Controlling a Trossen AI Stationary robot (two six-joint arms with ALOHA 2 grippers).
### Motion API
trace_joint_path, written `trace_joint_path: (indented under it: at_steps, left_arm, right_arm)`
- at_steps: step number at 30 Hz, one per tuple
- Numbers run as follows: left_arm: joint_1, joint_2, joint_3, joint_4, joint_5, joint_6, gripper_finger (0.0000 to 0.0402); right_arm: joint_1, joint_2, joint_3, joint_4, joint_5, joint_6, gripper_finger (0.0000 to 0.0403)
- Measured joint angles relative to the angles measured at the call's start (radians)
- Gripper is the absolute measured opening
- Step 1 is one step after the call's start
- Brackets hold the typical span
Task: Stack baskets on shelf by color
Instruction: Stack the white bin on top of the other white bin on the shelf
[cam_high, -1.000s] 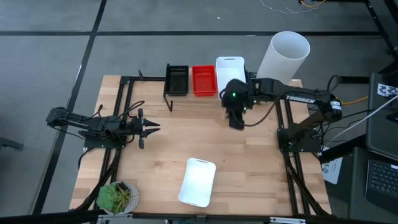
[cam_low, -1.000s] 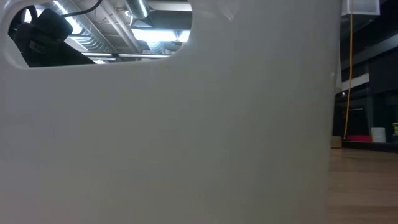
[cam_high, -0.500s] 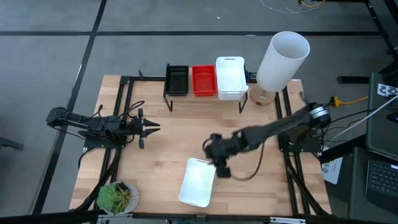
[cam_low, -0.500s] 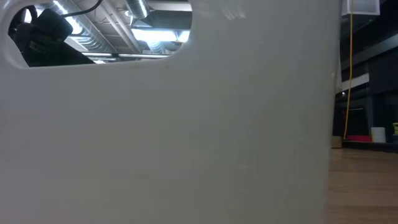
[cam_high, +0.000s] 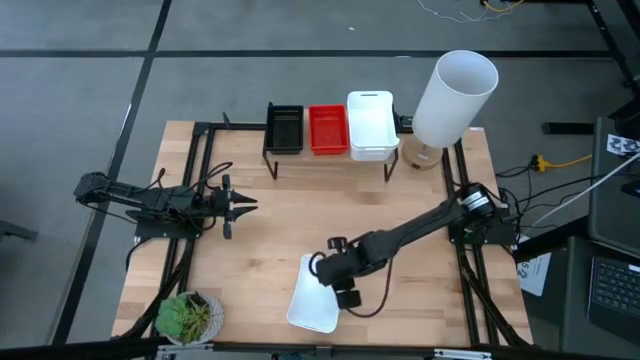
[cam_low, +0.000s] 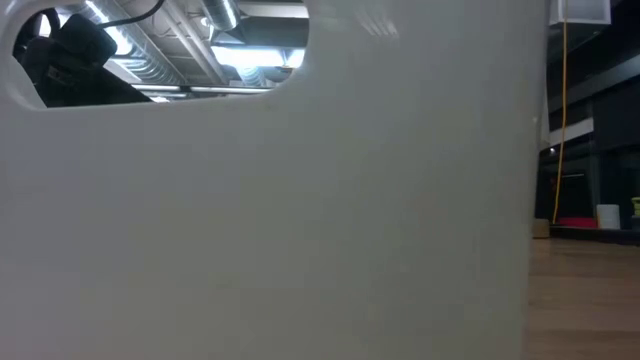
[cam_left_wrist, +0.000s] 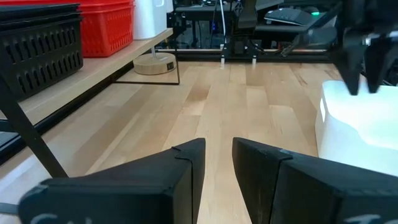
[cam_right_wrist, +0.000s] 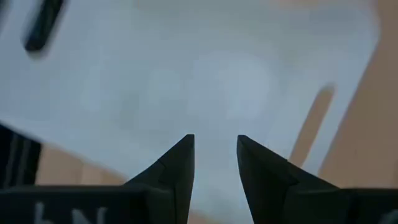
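Four baskets (cam_high: 318, 292), perhaps more stacked

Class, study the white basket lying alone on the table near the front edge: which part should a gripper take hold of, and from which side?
Probably its rim: the white basket lies flat and open-topped, so come from above, where the right gripper hovers, open.

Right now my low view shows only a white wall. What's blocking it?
Observer: Probably a white basket, lying alone near the table's front.
Visitor: Is anything touching it?
Observer: The right fingers hover open over it, gripping nothing.
Visitor: And the other arm?
Observer: The left fingers wait open at the table's left side.
Visitor: Where are the other baskets?
Observer: A black basket, a red basket and a white stack share the shelf.
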Motion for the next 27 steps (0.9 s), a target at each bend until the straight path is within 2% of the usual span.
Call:
trace_joint_path:
  at_steps: [4,13,18,21,27]
  left_arm:
    - [0.000,0.000,0.000,0.000,0.000,0.000,0.0075]
    - [0.000,0.000,0.000,0.000,0.000,0.000,0.0075]
    - [0.000,0.000,0.000,0.000,0.000,0.000,0.0075]
    - [0.000,0.000,0.000,0.000,0.000,0.000,0.0075]
    - [0.000,0.000,0.000,0.000,0.000,0.000,0.0075]
  right_arm:
    - [-0.006,0.017,0.000,-0.126,0.026,0.014,0.0122]
    - [-0.054,0.017,0.000,-0.455,0.296,-0.088,0.0122]
    - [-0.107,0.017,0.000,-0.640,0.439,-0.065,0.0122]
    - [-0.128,0.015,0.000,-0.693,0.441,-0.052,0.0122]
    - [-0.076,-0.060,0.000,-0.723,0.344,-0.044,0.0122]
